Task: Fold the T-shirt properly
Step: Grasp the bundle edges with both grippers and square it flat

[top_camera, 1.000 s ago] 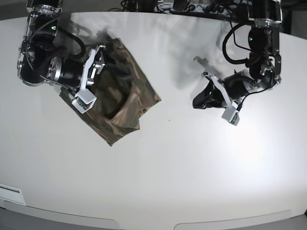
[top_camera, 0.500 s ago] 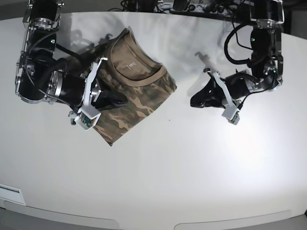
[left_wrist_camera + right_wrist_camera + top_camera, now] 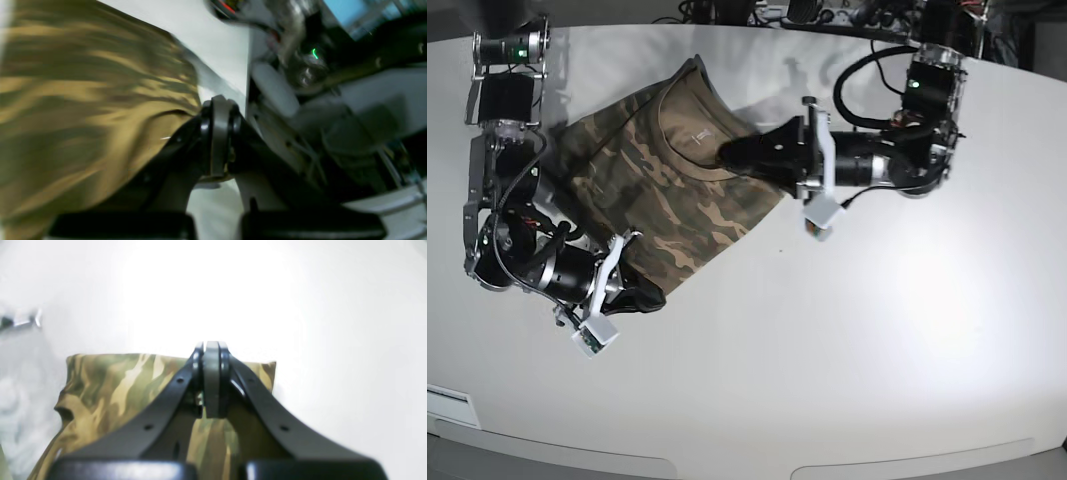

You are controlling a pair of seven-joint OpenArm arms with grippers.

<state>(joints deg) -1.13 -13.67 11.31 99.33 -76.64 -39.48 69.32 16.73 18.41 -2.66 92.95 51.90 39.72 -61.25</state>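
A: Two arms work one garment on the white table [image 3: 887,330]. The T-shirt [image 3: 677,190] lies at the far left of it, a compact slab with more than one layer, the tan neck opening facing up near its far edge and a pointed corner reaching toward the near side.

B: So how far along does the fold look?

A: Partly done, by the look of it. The shirt is already doubled into a rough block, but the edges sit askew to the table and the left flank bulges unevenly. Squaring it, and perhaps one more fold, seems to be left.

B: And the grippers?

A: The left gripper [image 3: 727,155], reaching in from the right side of the scene, moves fast, high above the collar, with its jaws pressed together. Its own camera is blurred, so whether a bit of cloth is pinched between the tips cannot be told.

B: The other one?

A: The right gripper [image 3: 211,380] sits at the near corner of the shirt, jaws fully together. From its wrist camera the tips meet over the camouflage cloth with nothing visible between them, so it seems to hold nothing.
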